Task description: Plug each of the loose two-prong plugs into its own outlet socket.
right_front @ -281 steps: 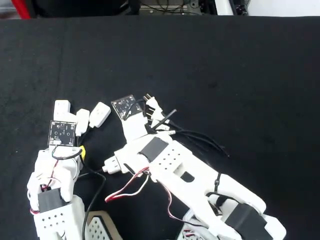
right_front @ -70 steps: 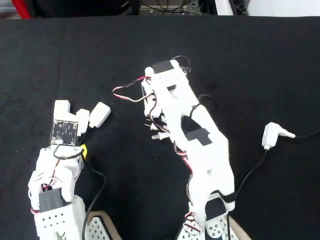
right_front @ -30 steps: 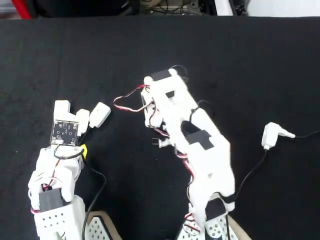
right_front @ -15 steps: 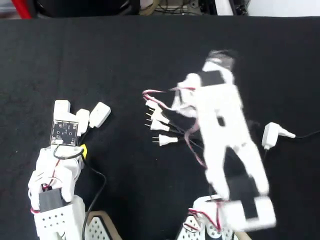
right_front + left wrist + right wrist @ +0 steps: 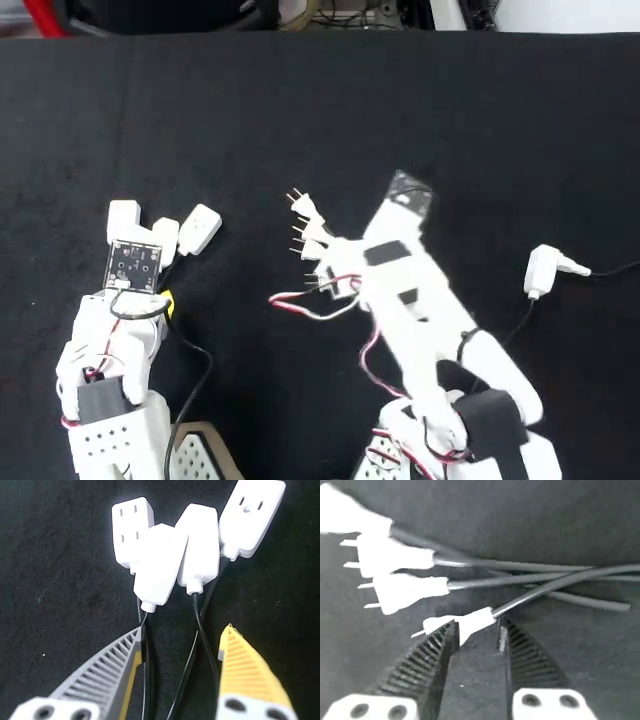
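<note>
The right arm [image 5: 420, 300] has swung back over the plugs. Now the left gripper [image 5: 180, 645] gapes around black cords [image 5: 197, 625], with the white plastic outlet sockets [image 5: 132, 527] just ahead. The right gripper [image 5: 476, 630] (jaws parted) straddles the nearest white two-prong plug [image 5: 462, 622].

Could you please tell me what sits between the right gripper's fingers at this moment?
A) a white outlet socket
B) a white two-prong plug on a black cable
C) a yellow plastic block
B: in the right wrist view, the nearest white two-prong plug lies in the gap of the open right gripper, not yet clamped.
</note>
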Robot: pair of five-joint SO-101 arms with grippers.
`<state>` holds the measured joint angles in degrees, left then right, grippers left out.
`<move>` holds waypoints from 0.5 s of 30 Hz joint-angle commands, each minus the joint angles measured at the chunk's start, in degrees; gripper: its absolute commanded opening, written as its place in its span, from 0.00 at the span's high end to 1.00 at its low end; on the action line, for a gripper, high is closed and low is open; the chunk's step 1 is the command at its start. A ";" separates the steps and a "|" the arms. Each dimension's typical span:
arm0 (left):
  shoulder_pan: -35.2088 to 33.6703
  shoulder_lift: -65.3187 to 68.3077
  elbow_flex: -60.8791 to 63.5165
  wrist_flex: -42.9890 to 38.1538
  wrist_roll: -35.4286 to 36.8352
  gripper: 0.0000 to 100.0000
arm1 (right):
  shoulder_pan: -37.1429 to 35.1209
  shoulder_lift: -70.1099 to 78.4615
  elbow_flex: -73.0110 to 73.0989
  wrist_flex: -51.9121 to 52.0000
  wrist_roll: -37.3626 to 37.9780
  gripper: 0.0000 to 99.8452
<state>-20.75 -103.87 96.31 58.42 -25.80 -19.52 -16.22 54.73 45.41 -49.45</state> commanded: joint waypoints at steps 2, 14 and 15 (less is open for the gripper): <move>0.48 -0.35 1.10 0.00 -0.79 0.75 | -0.62 2.24 -1.63 -1.14 -2.11 0.87; 0.48 -0.35 1.10 0.00 -0.79 0.75 | 4.04 7.16 -1.54 -9.49 -2.64 0.87; 0.48 -0.35 1.10 0.00 -0.79 0.75 | 3.96 7.34 -1.45 -10.02 -3.16 0.87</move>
<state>-20.75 -103.87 96.31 58.42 -26.24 -17.58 -9.89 54.64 38.11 -51.65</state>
